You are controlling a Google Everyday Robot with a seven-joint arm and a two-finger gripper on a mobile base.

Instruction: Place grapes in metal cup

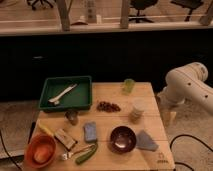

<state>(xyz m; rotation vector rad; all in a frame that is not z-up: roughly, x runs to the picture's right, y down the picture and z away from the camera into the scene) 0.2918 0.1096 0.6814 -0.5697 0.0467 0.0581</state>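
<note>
A bunch of dark red grapes [108, 106] lies on the wooden table [150, 125] near its middle. The small metal cup [72, 117] stands to the left of the grapes, just in front of the green tray. My white arm [187, 85] reaches in from the right, beyond the table's right edge. My gripper [167, 116] hangs low at that edge, well to the right of the grapes and the cup, with nothing visibly in it.
A green tray [66, 93] holding a white utensil sits back left. A green cup [129, 86], a pale jar [136, 111], a blue sponge [90, 131], a dark bowl [122, 138], a grey cloth [147, 141] and an orange bowl [40, 150] stand around.
</note>
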